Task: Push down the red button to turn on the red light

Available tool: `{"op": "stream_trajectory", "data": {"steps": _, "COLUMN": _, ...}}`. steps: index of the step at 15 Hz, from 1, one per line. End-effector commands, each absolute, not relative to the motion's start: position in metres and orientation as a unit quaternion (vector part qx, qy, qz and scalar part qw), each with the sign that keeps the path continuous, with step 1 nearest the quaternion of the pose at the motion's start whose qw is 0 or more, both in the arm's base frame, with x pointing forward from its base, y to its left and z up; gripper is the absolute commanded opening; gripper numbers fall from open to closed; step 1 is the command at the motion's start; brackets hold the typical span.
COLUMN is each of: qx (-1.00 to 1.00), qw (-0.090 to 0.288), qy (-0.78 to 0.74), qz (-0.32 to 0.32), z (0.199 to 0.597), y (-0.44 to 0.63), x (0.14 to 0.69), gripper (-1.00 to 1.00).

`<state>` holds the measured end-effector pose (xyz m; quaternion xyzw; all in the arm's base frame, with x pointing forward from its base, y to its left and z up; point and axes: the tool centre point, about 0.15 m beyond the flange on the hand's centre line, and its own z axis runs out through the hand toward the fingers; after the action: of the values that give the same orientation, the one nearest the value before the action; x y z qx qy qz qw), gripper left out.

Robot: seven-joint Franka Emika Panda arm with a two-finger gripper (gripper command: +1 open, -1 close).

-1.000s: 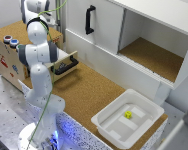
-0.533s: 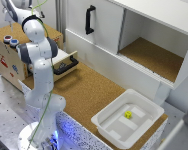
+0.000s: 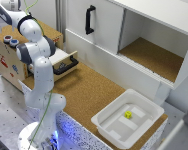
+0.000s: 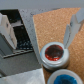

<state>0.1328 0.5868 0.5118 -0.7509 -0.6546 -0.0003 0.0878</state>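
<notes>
While the white arm (image 3: pixel 36 75) is reaching up toward the exterior view's left, the end effector (image 4: pixel 40 27) is hanging over the top of a wooden box (image 3: pixel 9 57), just above the red button (image 4: pixel 54 53). Wrist view: the red button is sitting on the box's cork-like top, red centre inside a pale grey rim, with one finger (image 4: pixel 71 27) slanting down just beside it and the other finger (image 4: pixel 6 30) standing well apart on the far side. Fingers are spread, gripping nothing; no contact with the button is showing. A blue-centred button (image 4: pixel 65 79) is lying just beside the red one, partly cut off by the frame edge. In the exterior view, two buttons (image 3: pixel 10 40) are showing as small grey-rimmed discs on the box top; the end effector itself is partly out of frame there. An open drawer (image 3: pixel 64 61) is sticking out beside the box. Across the cork surface (image 3: pixel 89 92), a white tray (image 3: pixel 146 107) is holding a small yellow object (image 3: pixel 128 114).
</notes>
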Motion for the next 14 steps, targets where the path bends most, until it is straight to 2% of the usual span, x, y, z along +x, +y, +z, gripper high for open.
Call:
{"op": "stream_trajectory", "data": {"steps": 1, "qx": -0.746, "qw": -0.009, "qy": -0.662, "qz": 0.065, "z": 0.518, "y": 0.635, "x": 0.130, "gripper": -1.00}}
{"op": "stream_trajectory", "data": {"steps": 5, "qx": -0.757, "qw": -0.007, "qy": -0.652, "qz": 0.051, "z": 0.512, "y": 0.638, "x": 0.135, "gripper": -1.00}}
{"op": "stream_trajectory", "data": {"steps": 8, "qx": -0.770, "qw": -0.030, "qy": -0.637, "qz": 0.020, "z": 0.496, "y": 0.645, "x": 0.141, "gripper": -1.00}}
{"op": "stream_trajectory", "data": {"steps": 14, "qx": -0.780, "qw": -0.026, "qy": -0.624, "qz": 0.037, "z": 0.474, "y": 0.651, "x": 0.163, "gripper": -1.00}}
